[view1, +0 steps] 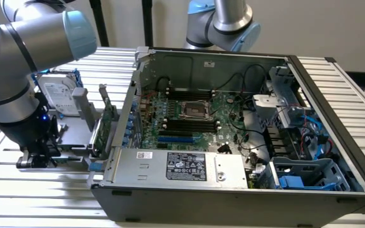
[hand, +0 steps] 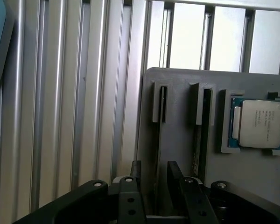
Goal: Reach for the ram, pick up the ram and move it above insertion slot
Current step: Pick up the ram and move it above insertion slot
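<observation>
Jaws stand open in the wrist view: their two black fingers point(hand: 136, 173) are apart, one on each side of a narrow slot in the grey holder point(hand: 177, 93). They touch nothing. The ram point(hand: 163, 105) appears to be the thin dark strip standing on edge in that slot, straight ahead of the gap between the fingers. It is too thin to be sure of. A second slot point(hand: 204, 121) runs just beside it, and its contents cannot be made out. Beyond that slot a square chip point(hand: 260, 123) with a silver lid lies flat in a pocket of the holder. The holder rests on the ribbed table point(hand: 60, 116).

The exterior view gives the wider layout. The arm point(view1: 17, 71) bends down at the exterior view's left, and its black wrist end point(view1: 38, 159) is low over the holder point(view1: 74, 137). A green card point(view1: 103, 121) stands upright just beside the arm, and a hard drive point(view1: 59, 92) is propped behind it. The open case point(view1: 233, 199) fills the exterior view's right. Its motherboard point(view1: 195, 118) is exposed, and black memory slots point(view1: 192, 126) lie on either side of the central socket. A second arm point(view1: 230, 23) hangs behind the case.
</observation>
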